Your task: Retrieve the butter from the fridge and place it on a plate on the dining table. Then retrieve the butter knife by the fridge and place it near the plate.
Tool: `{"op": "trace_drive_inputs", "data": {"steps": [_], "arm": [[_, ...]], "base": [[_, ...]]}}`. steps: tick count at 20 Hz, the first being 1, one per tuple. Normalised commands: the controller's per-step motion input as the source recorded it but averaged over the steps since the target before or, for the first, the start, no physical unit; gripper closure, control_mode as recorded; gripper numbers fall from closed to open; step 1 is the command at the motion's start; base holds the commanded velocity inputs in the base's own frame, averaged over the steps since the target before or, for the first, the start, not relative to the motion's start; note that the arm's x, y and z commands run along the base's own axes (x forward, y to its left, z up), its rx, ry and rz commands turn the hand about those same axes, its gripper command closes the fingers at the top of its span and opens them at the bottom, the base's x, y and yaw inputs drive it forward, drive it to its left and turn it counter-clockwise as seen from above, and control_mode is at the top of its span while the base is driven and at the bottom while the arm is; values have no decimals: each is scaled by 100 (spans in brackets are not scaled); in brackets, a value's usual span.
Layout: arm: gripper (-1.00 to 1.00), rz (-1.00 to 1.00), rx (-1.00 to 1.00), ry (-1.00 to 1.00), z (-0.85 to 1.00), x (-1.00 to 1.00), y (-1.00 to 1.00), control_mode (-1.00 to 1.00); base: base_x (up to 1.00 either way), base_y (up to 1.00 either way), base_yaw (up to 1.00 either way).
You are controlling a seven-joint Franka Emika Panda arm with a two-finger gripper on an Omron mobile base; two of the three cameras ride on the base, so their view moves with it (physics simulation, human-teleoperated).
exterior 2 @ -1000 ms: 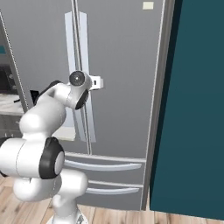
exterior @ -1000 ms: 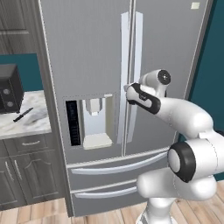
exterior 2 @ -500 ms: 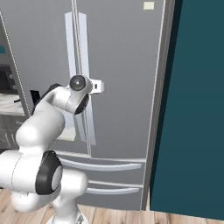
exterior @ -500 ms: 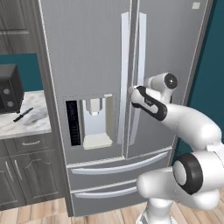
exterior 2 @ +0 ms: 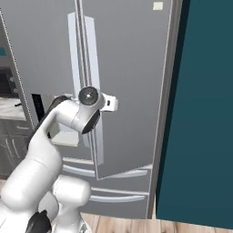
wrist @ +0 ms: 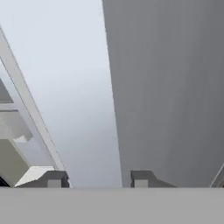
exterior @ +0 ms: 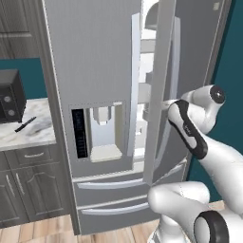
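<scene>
The grey steel fridge point(exterior: 104, 71) has its right door swung partly open, white shelves showing in the gap. The gripper point(wrist: 94, 178) sits at that door's handle, jaws apart around it; a firm grip cannot be confirmed. Left of the fridge, the black butter knife point(exterior: 25, 124) lies on the marbled counter point(exterior: 33, 135) near a black microwave point(exterior: 12, 95).

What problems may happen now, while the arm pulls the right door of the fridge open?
1. The gripper sits at the right door's handle with its jaws apart; it may slip off, leaving the door only partly open.
2. The gap into the fridge is narrow, so reaching inside now might hit the door edge.
</scene>
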Motion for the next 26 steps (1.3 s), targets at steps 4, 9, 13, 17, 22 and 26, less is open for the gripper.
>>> {"op": "trace_drive_inputs", "data": {"steps": [4,9,13,17,22,26], "arm": [[100,-2,1,17,12,-80,-74,-100],[100,-5,0,14,0,-48,-48,-100],[100,-10,0,7,1,-45,-5,-100],[-100,-11,0,1,7,-53,0,-100],[-100,-11,-10,0,28,-60,4,-100],[-100,-10,-28,0,36,-43,48,-100]], "base": [[0,0,0],[0,0,0],[0,0,0],[0,0,0],[0,0,0],[0,0,0]]}}
